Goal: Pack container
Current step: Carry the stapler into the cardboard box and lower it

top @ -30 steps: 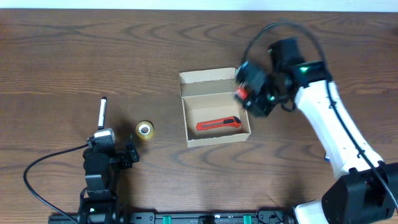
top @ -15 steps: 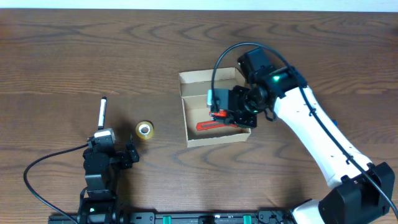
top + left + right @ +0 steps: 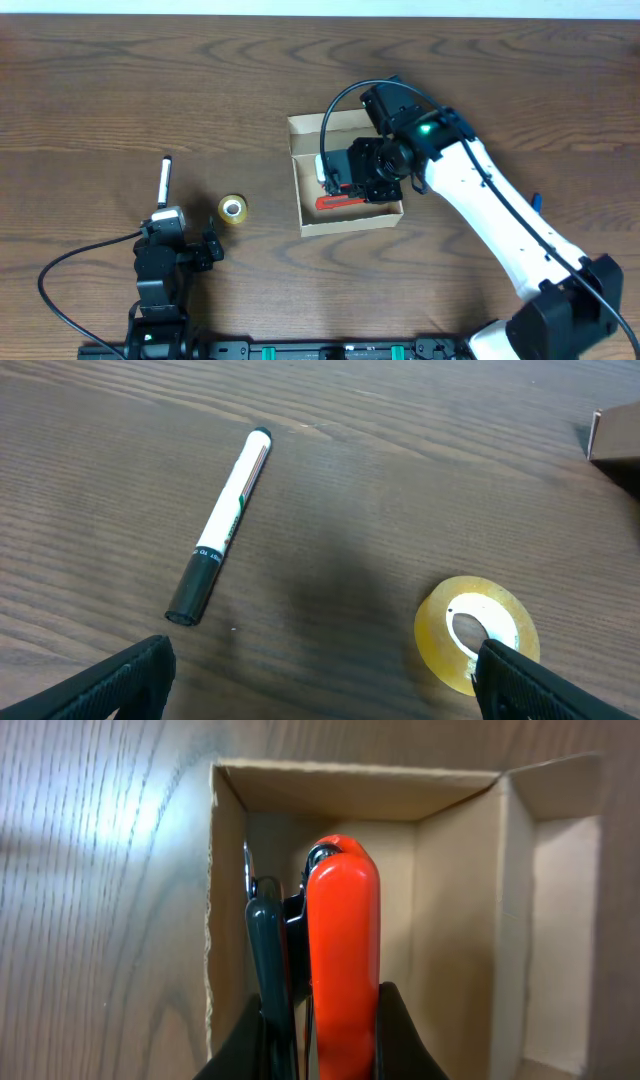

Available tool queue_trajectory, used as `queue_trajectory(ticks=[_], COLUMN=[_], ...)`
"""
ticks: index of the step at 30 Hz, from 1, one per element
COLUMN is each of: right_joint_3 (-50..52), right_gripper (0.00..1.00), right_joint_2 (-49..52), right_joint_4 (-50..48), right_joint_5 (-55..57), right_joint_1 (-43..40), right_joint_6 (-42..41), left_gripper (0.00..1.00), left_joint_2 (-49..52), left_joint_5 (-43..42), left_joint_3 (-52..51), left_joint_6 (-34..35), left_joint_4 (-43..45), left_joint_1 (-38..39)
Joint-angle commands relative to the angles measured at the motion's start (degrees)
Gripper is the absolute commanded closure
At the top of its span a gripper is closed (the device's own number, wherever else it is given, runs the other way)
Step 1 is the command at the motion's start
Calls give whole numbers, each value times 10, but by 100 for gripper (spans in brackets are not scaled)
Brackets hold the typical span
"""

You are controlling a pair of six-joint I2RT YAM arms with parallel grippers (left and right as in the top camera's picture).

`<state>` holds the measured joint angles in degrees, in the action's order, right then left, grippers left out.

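- Container [image 3: 350,222] lies open under the right gripper [image 3: 325,1030], whose fingers [image 3: 402,1035] are pinched tight on a red and dark grey tool [image 3: 340,940].
- In the right wrist view the tool points away from the fingers, over the open top of the container. Its red part and its grey part lie side by side.
- Whether the tool's tip touches the floor of the container cannot be told.
- A red utility knife [image 3: 338,204] lies inside the container along its near wall, partly hidden by the right gripper.
- The container sits near the middle of the table [image 3: 150,80], with its flap lid raised on the far side.
- The left gripper [image 3: 322,660] is low at the table's near left edge. Its fingers [image 3: 130,675] are spread wide and hold nothing.
- A roll of tape [image 3: 435,635] lies flat on the table just ahead of the left gripper's right-hand finger. They are not in contact.
- A marker [image 3: 225,525] lies on the wood further left and ahead, its dark cap towards the left gripper.
- The tape and the marker are both well apart from the container.
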<state>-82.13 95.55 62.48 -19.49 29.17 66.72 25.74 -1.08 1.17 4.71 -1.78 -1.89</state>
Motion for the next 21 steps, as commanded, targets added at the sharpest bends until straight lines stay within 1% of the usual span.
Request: queue_trajectory(ticks=[1, 15, 21], right_joint_3=[-13, -13, -13], right_gripper=[99, 99, 99], right_joint_2=[41, 159, 205], right_joint_4=[-2, -33, -41], right_joint_5=[0, 47, 47], right_joint_1=[5, 5, 5], right_joint_6=[28, 41, 41], left_gripper=[5, 5, 5], left_joint_2=[0, 0, 0], left_joint_5=[-4, -4, -4], left_joint_3=[-3, -3, -3], left_joint_6=[6, 6, 6], left_joint_4=[-27, -26, -26], left_joint_1=[-3, -3, -3])
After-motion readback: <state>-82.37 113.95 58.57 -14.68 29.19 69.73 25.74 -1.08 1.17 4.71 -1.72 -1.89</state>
